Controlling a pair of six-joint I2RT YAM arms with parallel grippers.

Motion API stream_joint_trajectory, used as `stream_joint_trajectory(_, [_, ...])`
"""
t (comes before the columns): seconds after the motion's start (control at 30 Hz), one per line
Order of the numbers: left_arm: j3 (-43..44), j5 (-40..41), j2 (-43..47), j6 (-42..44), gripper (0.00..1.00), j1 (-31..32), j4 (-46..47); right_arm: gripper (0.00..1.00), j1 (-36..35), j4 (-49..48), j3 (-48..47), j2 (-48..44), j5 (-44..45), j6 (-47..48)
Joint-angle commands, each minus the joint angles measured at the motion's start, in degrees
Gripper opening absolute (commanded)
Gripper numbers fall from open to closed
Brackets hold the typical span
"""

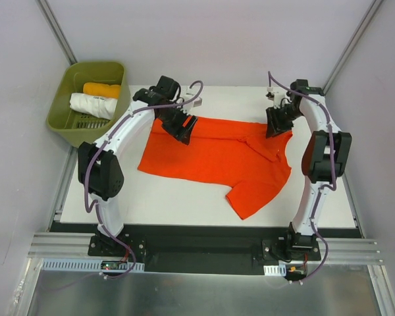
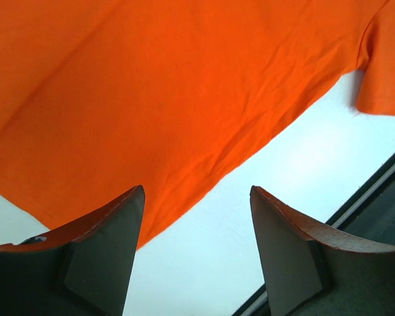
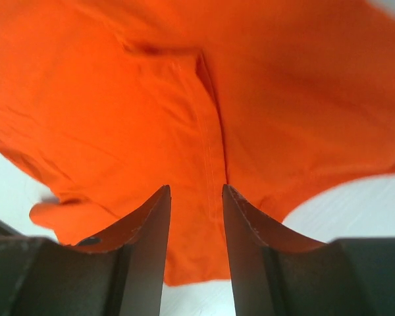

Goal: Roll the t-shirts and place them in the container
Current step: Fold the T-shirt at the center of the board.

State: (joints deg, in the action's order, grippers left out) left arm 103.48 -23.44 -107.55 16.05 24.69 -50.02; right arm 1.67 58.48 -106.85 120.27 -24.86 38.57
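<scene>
**While both sets of jaws stand open, the tee lies spread on the bench**

T-shirt (image 1: 214, 158): plain bright red-orange, thin cloth. It's laid sideways across the far half of the white bench (image 1: 184, 207). One short sleeve sticks out toward the near right edge. The body is mostly flat with faint wrinkles. A fold with a stitched seam sits near the right end; the right wrist view (image 3: 207, 125) shows that seam running down toward the gap between the jaws. Can't make out the neck or label.

Left jaws: wide apart, nothing between them, over the shirt's far-left part. The left wrist view shows the cloth edge (image 2: 204, 191) crossing diagonally below them.

Right jaws: apart with a narrower gap, not gripping anything, over the shirt's far-right end.

Off the bench at far left is a green basket (image 1: 62, 125) holding a yellow-orange roll (image 1: 102, 89) and a white roll (image 1: 92, 105).
</scene>
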Motion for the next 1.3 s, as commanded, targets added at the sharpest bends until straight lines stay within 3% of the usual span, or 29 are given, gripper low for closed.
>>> stream_joint_trajectory(0.0, [-3.19, -1.44, 4.19, 1.35, 0.65, -0.69, -2.36, 0.40, -3.32, 0.58, -9.42, 5.31, 0.16, 0.90])
stream_joint_trajectory(0.27, [-5.48, 1.56, 4.54, 2.23, 0.66, -1.75, -2.36, 0.41, -6.94, 1.02, -17.78, 15.60, 1.31, 1.51])
stream_joint_trajectory(0.57, [-5.04, 2.44, 3.57, 2.40, 0.66, -2.19, -2.45, 0.40, -7.65, -0.21, -19.01, 17.28, 3.33, 1.16])
stream_joint_trajectory(0.67, [-4.61, 2.26, 2.87, 2.23, 0.66, -2.19, -2.36, 0.33, -7.65, -0.12, -18.14, 17.02, 2.72, 1.16])
stream_joint_trajectory(0.83, [-2.67, 2.26, 1.73, 2.14, 0.66, -2.19, -2.36, 0.08, -7.91, -0.73, -16.29, 15.00, 2.62, 0.55])
stream_joint_trajectory(0.93, [-1.53, 2.52, 1.38, 2.23, 0.66, -2.19, -2.45, 0.01, -8.18, -1.17, -15.24, 13.07, 3.41, 0.02])
stream_joint_trajectory(1.07, [-0.83, 2.52, 1.29, 2.40, 0.66, -2.19, -2.36, 0.01, -8.96, -1.61, -13.22, 9.12, 4.91, -1.47])
stream_joint_trajectory(1.27, [-0.65, 2.44, 1.64, 2.75, 0.67, -2.19, -2.36, 0.01, -13.87, -2.57, -2.24, -0.27, 4.38, -6.91])
